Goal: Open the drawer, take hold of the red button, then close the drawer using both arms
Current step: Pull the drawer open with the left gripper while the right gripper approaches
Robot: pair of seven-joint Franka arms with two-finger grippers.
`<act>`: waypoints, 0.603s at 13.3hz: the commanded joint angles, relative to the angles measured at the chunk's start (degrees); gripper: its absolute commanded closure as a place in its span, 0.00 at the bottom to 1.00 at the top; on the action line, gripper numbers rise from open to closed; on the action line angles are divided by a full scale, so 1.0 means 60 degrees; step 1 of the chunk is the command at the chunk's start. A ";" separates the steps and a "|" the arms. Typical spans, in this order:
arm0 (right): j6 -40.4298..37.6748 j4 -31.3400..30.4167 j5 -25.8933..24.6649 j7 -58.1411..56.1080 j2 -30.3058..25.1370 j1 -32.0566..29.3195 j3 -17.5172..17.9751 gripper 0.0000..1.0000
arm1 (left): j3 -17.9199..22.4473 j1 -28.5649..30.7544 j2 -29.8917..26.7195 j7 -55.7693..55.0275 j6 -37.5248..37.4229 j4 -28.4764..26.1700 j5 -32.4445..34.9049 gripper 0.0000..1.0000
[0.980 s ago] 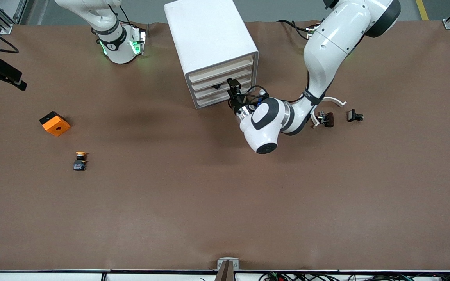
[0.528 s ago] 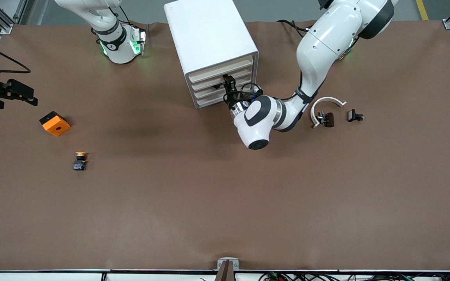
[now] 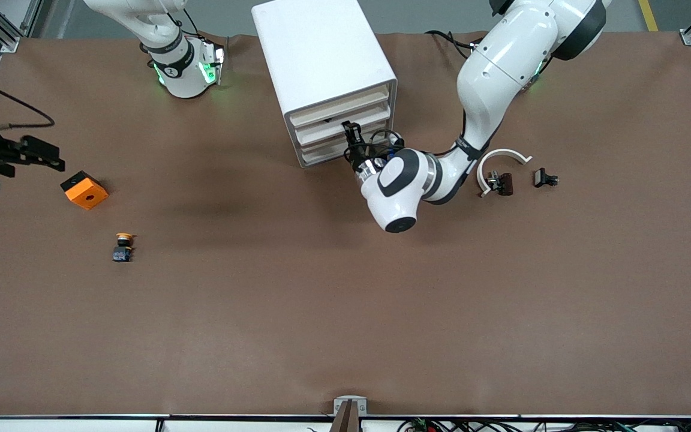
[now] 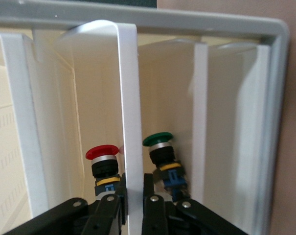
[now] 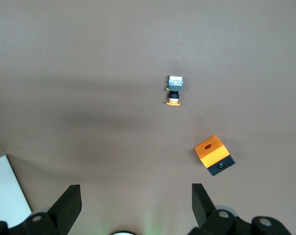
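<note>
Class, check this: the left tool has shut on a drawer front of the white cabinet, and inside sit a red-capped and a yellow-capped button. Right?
One slip: beside the red-capped button sits a green-capped button, not yellow, as the left wrist view shows. The left tool is indeed shut on the drawer front of the white cabinet.

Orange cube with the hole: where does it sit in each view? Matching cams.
Front view: orange cube toward the right arm's end of the table, farther from the camera than the yellow-capped button.
Right wrist view: cube beside that button, under the open right gripper.
Left wrist view: not in it; it shows several cabinet drawers, one of which the left gripper clamps.
Shared landmark: the yellow-capped button.
</note>
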 commanded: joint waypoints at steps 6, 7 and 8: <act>0.0078 0.0299 0.0232 0.0654 0.0374 -0.0292 0.0119 0.00 | 0.0499 0.0553 0.0177 0.0130 0.0193 0.1138 -0.0200 1.00; 0.0078 0.0299 0.0726 0.1179 0.0374 -0.0263 0.0148 0.00 | 0.0513 0.0684 0.0163 0.0145 0.0252 0.1196 -0.0171 1.00; 0.0049 0.0284 0.0818 0.1996 0.0360 -0.0045 0.0177 0.00 | 0.0513 0.0830 0.0177 0.0159 0.0282 0.1313 -0.0170 1.00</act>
